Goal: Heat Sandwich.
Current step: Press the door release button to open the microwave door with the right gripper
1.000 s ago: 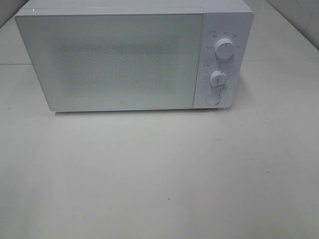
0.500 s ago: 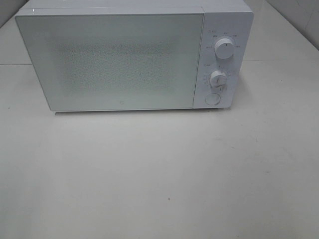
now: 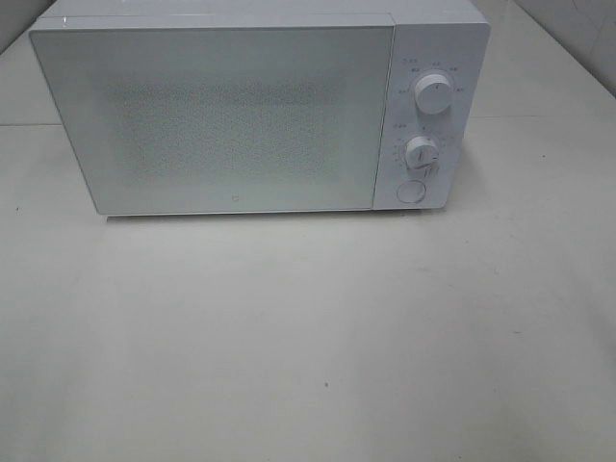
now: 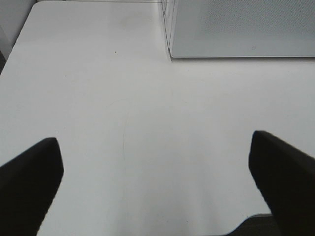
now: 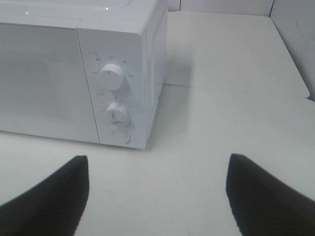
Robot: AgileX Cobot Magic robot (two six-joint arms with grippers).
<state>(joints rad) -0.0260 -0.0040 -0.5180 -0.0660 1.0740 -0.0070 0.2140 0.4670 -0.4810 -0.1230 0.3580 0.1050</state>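
- microwave (image 3: 260, 111): white; door (image 3: 212, 120) pale grey with a fine dotted mesh
- knobs (image 3: 433, 94): white, tiny grey markings around
- table (image 3: 308, 337): plain off-white
- left gripper (image 4: 155, 137), right gripper (image 5: 158, 157): black

Before me was a wide table (image 3: 308, 337) with a pale, off-white top, smooth and a little glossy. Directly on it, at the far side, stood a white microwave (image 3: 221, 115), upright, with its front turned towards me. Its door (image 3: 212, 120) was shut and covered most of the front. On the panel to the right of the door there were an upper knob (image 3: 435, 94) and a lower knob (image 3: 422, 151), both round, and under them a round button (image 3: 411, 192). A tiny dark speck (image 3: 16, 208) lay on the table, near the microwave's lower left corner.
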